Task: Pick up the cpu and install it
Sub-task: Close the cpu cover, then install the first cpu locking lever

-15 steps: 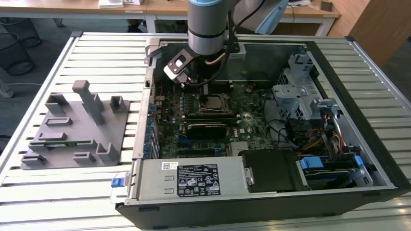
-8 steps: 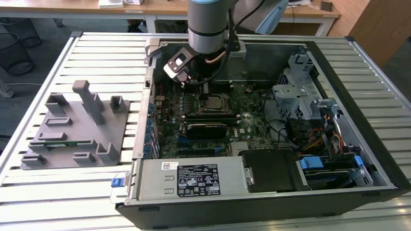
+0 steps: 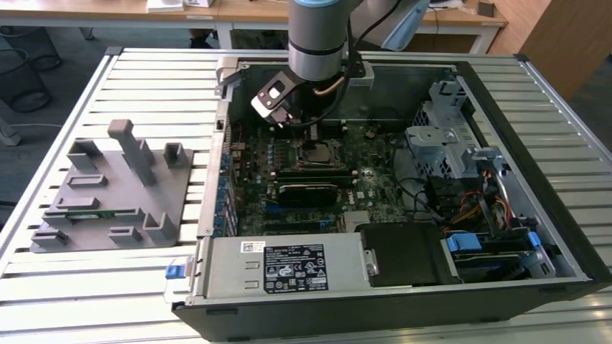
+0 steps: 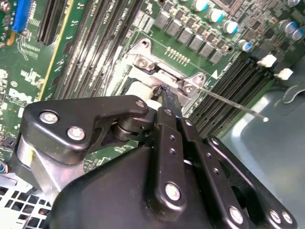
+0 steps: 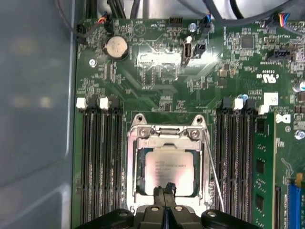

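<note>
End effector (image 5: 165,190) downward over cpu (image 5: 169,167)

Open black desktop computer case (image 3: 402,312) lying flat on a pale slatted metal table (image 3: 143,86). Inside, a green motherboard (image 3: 383,183), with a silver labelled power supply box (image 3: 277,265) at the edge nearest the camera and a silver drive cage (image 3: 435,140) toward the exterior view's right. On the table at the exterior view's left, just beside the case, a grey plastic fixture plate with upright posts (image 3: 110,190), a thin green memory stick (image 3: 103,213) lying in one of its slots.

In the first wrist view, a round silver coin battery (image 5: 116,46). Black memory slots with white end clips (image 5: 97,157) on either side of a silver metal socket frame (image 5: 164,132). A green memory module (image 5: 263,162) seated beyond one bank.

In the second wrist view, a row of teal-topped capacitors (image 4: 214,14). Light wooden desks (image 3: 258,11) behind the table.
</note>
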Controlling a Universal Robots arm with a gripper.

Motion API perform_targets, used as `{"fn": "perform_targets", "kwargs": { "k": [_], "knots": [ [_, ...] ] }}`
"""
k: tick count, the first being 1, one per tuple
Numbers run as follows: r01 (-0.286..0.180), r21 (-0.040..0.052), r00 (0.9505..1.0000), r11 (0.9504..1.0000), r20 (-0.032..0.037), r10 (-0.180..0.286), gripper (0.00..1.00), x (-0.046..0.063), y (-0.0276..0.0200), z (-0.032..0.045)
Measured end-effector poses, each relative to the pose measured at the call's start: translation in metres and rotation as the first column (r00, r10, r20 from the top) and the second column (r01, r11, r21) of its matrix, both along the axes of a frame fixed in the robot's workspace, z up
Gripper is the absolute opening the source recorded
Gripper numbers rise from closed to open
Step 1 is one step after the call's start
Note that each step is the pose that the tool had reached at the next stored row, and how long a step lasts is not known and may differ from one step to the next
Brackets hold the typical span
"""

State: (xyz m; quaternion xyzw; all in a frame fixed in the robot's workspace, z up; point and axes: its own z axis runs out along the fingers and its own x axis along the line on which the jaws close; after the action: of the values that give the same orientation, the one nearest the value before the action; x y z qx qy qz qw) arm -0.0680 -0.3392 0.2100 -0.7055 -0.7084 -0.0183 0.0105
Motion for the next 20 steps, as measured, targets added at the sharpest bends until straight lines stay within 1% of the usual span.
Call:
{"fn": "perform_targets", "kwargs": {
  "k": [2, 5, 11, 16, 18, 20],
  "knots": [
    [0.000, 0.0000, 1.0000, 1.0000, -0.0003, 0.000, 0.11, 0.003, -0.0018, 0.0000],
    [0.000, 0.0000, 1.0000, 1.0000, -0.0011, 0.000, 0.11, 0.009, -0.0024, 0.0000],
    [0.000, 0.0002, 1.0000, 1.0000, -0.0015, 0.000, 0.11, 0.017, -0.0027, -0.0003],
    [-0.001, -0.0003, 1.0000, 1.0000, -0.0018, 0.001, 0.11, 0.020, -0.0027, 0.0001],
    [-0.001, -0.0001, 1.0000, 1.0000, -0.0018, 0.001, 0.11, 0.020, -0.0027, 0.0014],
    [-0.001, 0.0000, 1.0000, 1.0000, -0.0017, 0.001, 0.11, 0.020, -0.0027, 0.0045]
  ]
}}
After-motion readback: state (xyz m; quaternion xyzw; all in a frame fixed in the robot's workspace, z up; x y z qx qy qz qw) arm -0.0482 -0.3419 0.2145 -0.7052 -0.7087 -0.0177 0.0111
